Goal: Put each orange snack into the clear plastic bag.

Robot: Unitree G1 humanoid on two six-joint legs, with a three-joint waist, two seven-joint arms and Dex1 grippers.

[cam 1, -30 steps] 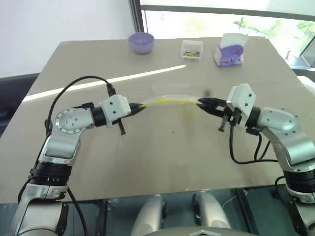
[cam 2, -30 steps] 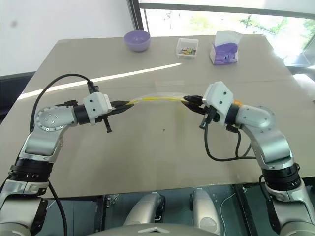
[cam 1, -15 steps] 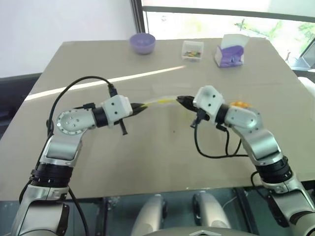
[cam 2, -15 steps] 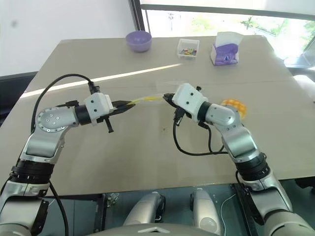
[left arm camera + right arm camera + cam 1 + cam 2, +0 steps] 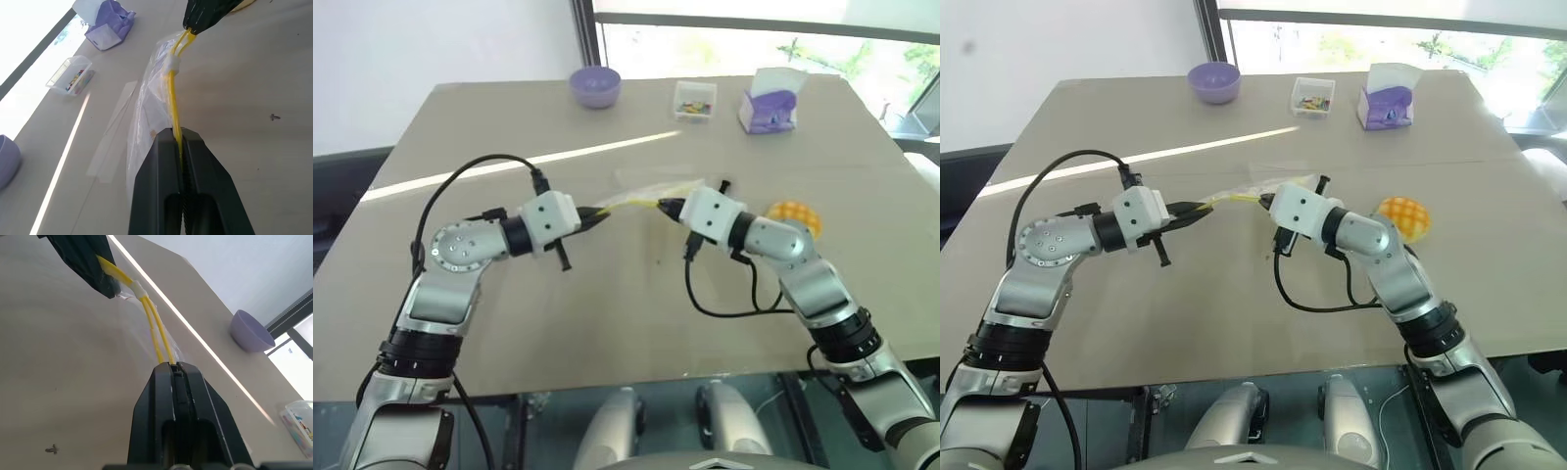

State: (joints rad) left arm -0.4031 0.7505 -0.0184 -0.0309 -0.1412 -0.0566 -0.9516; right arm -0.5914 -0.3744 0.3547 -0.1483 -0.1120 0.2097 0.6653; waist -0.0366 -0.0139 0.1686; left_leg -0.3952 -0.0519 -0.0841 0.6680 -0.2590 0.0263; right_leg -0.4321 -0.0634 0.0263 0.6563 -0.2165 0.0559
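My left gripper (image 5: 597,214) and my right gripper (image 5: 663,207) each pinch one end of the yellow seal strip (image 5: 173,100) of the clear plastic bag (image 5: 646,188), fingers clamped tight on it, holding the bag just above the table (image 5: 607,323) between them. My left wrist view shows what the head views do not: the strip splits into two strands near my right gripper, with a small white slider on it, and the crinkled film hangs to one side. My right wrist view shows the same two strands running from my closed fingers (image 5: 161,396) to the white slider.

The orange snack (image 5: 1404,216) lies on the table just beside my right forearm, apart from the bag. At the far edge stand a purple bowl (image 5: 595,84), a small clear box (image 5: 694,100) of colourful bits and a purple-and-white carton (image 5: 770,102), all well apart from the bag. My right arm's black cable (image 5: 724,304) loops low over the table. I can read no writing on the bag or carton.
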